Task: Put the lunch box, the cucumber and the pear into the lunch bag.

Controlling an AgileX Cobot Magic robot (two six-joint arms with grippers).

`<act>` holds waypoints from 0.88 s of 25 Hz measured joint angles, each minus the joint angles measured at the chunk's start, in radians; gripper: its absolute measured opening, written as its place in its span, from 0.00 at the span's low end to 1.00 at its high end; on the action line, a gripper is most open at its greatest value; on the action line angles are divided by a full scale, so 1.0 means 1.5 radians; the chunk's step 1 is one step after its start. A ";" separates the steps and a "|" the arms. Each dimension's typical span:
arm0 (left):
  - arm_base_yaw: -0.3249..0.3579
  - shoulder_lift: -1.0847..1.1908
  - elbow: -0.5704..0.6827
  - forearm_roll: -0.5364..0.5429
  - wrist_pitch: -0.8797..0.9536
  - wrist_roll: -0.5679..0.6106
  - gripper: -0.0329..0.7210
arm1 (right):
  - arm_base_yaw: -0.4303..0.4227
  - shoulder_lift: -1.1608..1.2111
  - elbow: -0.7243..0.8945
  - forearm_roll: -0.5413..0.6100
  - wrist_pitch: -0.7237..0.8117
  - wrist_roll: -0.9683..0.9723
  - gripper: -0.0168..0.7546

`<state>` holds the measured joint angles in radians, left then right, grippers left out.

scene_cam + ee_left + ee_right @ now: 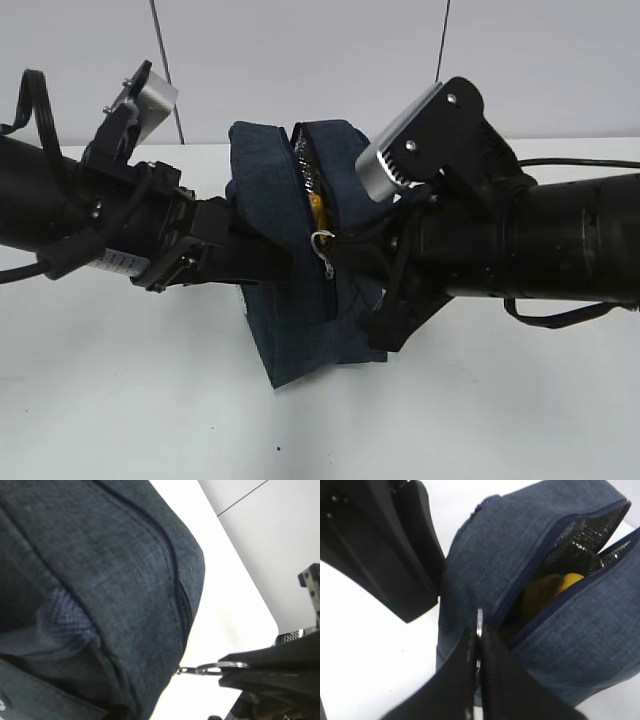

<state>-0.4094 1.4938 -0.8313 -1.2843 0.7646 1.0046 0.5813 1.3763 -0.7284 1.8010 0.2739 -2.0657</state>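
Observation:
The navy lunch bag (290,300) stands in the middle of the white table, its zipper partly open along the top. The yellow-orange pear (316,208) shows through the opening, and also in the right wrist view (547,592). My right gripper (337,246) is shut on the metal ring pull (322,240), which also shows in the right wrist view (479,620) and the left wrist view (215,668). My left gripper (275,262) presses against the bag's left side; its jaws are in plain view. The lunch box and the cucumber are out of view.
The bag's dark foil lining (590,540) shows inside the opening. The left arm's black body (385,555) sits close to the bag's left side. The white table (120,400) lies around the bag, with a pale wall behind.

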 joint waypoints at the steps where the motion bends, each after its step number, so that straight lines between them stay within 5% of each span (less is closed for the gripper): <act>1: 0.000 0.000 0.000 0.001 0.000 0.000 0.45 | 0.000 0.000 -0.004 0.000 0.000 0.000 0.03; 14: 0.000 0.001 0.000 -0.021 -0.026 0.000 0.42 | 0.000 -0.001 -0.042 -0.004 0.034 0.000 0.03; 22: 0.000 0.041 -0.002 -0.024 0.000 0.000 0.07 | 0.000 -0.001 -0.042 -0.005 0.021 0.000 0.03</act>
<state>-0.4094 1.5557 -0.8339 -1.3202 0.7647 1.0046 0.5813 1.3743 -0.7912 1.7934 0.3052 -2.0657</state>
